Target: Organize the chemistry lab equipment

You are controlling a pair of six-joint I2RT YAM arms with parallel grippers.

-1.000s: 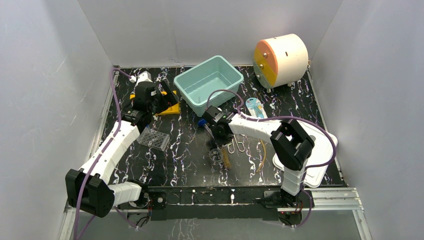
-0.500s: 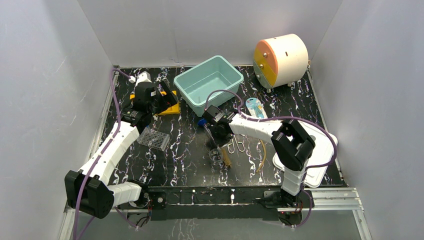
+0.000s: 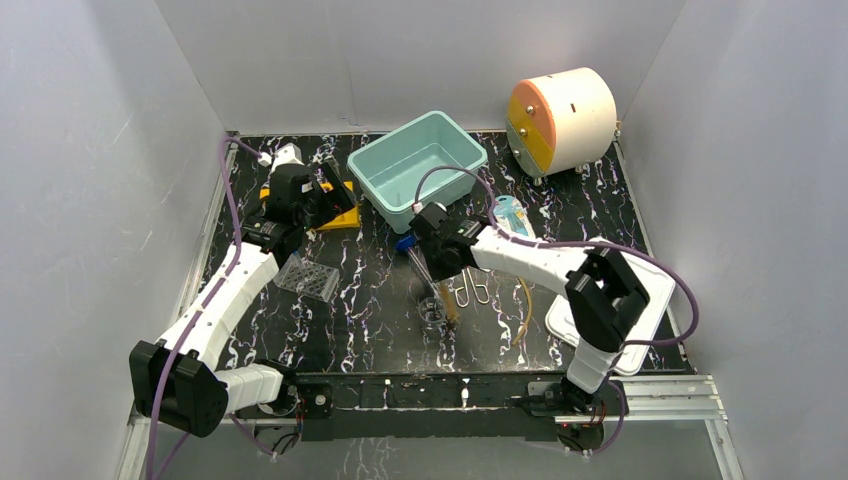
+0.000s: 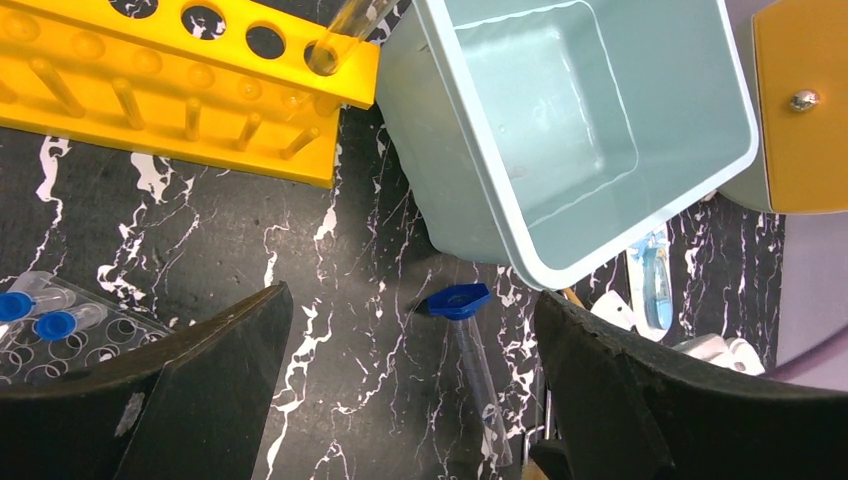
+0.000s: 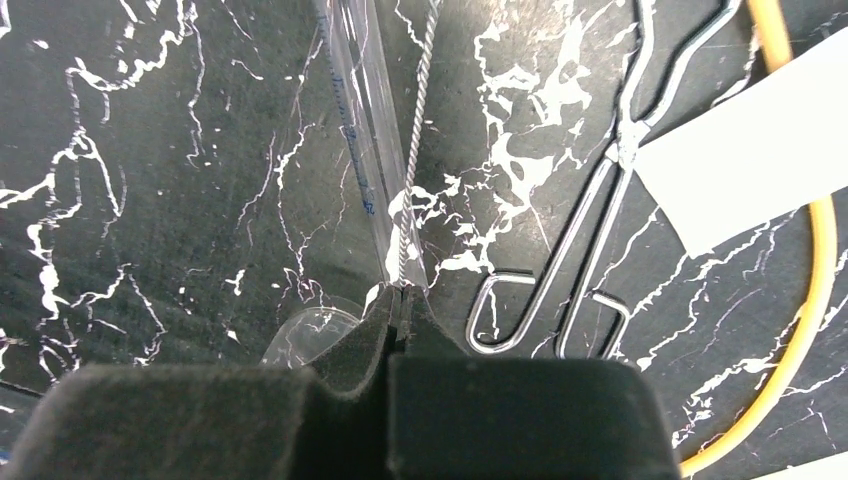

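**I Have the Brush by Its Wire**

My right gripper (image 5: 400,300) is shut tight on the brush (image 5: 418,150). I hold it partway along its thin twisted wire, near the bristles. The brush is just above the black table (image 5: 150,200), right beside a clear tube (image 5: 352,100) and near the clips (image 5: 625,150). The dish (image 5: 310,335) sits just by my fingers. The card (image 5: 760,150) and the yellow tubing (image 5: 822,260) are off to one side.

I think the brush is very light, so it should be easy to carry. But the wire is thin and bendy. Held near the bristles, the long part may droop or swing. The wire is smooth too, so it could turn in my grip. A hold nearer the middle would be steadier.

The tube is round and may roll if the brush bumps it. The dish is glass, so I must not knock it.

My left gripper (image 4: 410,300) is wide open and holds nothing. It hangs over the table between the rack (image 4: 180,60) and the bin (image 4: 560,130). A blue cap (image 4: 458,300) lies below it.
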